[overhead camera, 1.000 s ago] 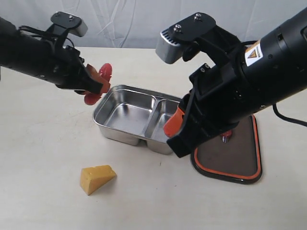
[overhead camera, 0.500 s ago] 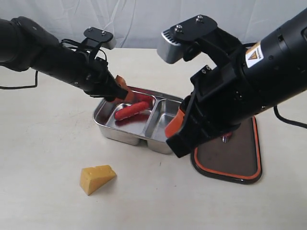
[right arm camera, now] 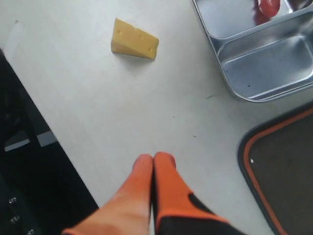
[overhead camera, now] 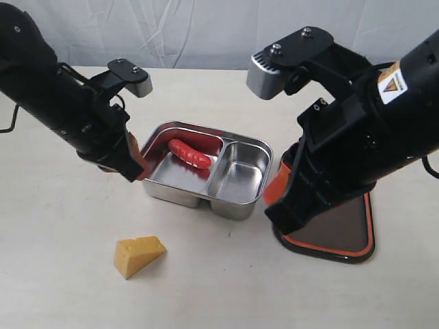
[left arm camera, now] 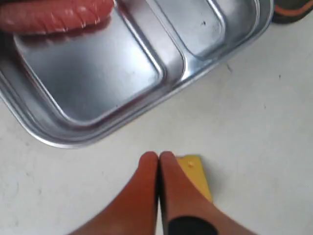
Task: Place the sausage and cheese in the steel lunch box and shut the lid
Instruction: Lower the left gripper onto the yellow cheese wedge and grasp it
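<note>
At the left of the exterior view, the left tool (overhead camera: 136,168) is held over the desk (overhead camera: 62,233), just beside the left wall of the steel lunch box (overhead camera: 175,193). In the left wrist view its orange fingers (left arm camera: 146,186) are seen pressed together, and nothing is clamped between them. Part of the cheese (left arm camera: 196,177) is seen just behind those fingers.

The cheese (overhead camera: 139,255) is found on the bare desk, in front of the box and to its left, apart from it and untouched by either tool. It is laid on a flat face, and small holes are shown on its side in the right wrist view (right arm camera: 134,40).

Next, the box is set open on the desk. The sausage (overhead camera: 190,153) is laid in the large compartment, along the far wall, and the small compartment is seen bare.

The right tool (overhead camera: 273,190) is held above the desk, just right of the box. Its fingers (right arm camera: 142,186) are also seen closed against each other, with nothing gripped.

At the far right, the lid (overhead camera: 343,232) is laid flat on the desk with its orange seal rim up, just beside the box and partly hidden by the right arm.
</note>
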Robot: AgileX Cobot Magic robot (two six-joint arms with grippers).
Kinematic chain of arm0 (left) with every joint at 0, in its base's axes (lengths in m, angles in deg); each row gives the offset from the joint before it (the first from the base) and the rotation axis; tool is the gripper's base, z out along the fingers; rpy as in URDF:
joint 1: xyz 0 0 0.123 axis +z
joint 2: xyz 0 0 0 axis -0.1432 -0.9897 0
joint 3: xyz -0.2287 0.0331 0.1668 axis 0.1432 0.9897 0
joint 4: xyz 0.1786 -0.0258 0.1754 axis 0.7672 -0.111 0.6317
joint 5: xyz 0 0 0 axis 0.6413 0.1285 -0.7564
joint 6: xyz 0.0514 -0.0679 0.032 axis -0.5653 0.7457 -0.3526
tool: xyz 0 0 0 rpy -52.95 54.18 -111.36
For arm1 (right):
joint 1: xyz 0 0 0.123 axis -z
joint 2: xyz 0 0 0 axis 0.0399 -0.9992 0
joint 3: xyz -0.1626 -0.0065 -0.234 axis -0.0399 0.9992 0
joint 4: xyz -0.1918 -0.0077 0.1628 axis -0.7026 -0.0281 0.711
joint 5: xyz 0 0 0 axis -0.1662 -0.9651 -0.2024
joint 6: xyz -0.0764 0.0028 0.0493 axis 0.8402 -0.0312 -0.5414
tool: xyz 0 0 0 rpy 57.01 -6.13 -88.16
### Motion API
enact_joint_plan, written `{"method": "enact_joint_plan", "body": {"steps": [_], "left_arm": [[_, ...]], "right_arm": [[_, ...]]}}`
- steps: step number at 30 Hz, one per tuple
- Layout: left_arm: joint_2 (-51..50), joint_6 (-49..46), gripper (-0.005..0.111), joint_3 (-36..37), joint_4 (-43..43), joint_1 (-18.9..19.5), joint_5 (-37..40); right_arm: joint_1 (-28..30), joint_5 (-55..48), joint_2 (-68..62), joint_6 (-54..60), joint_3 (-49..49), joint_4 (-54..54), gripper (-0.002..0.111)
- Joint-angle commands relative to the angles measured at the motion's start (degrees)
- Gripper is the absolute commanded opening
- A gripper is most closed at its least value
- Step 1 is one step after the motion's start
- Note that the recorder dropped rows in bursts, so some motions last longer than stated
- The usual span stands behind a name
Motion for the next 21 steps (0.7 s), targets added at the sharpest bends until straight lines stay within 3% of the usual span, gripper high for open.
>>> {"method": "enact_joint_plan", "body": {"steps": [1, 5, 11, 13, 16, 18, 21], "left_arm": [[5.68, 2.5, 0.0, 8.86, 0.8, -0.58, -2.61], [8.88, 2.5, 0.0, 15.04, -0.54, -0.58, -2.05], [10.14, 2.5, 0.002, 17.37, -2.87, -0.58, -1.85], [10.27, 2.5, 0.013, 17.37, -2.87, -0.58, -1.09], [10.27, 2.39, 0.048, 17.37, -4.71, -0.58, -0.22], [10.16, 1.61, 0.062, 17.37, -6.64, -0.58, -0.53], [10.16, -0.84, 0.062, 17.37, -4.27, -1.99, -5.59]], "right_arm": [[-0.04, 0.74, 3.49, -1.23, -0.03, -0.45, -0.001], [-0.04, 0.74, 5.27, -1.61, -0.03, -0.45, -0.001], [-0.04, 0.74, 5.83, -2.37, -0.03, -0.5, -0.001], [-0.04, 0.74, 5.83, -2.37, -0.03, -0.5, -0.001], [-0.04, 0.91, 5.83, -2.74, -0.03, -0.5, -0.001], [-0.04, 1.05, 5.83, -2.74, -0.03, -0.5, -0.001], [-0.04, 1.78, 5.83, -2.84, -0.03, -0.5, -0.001]]}}
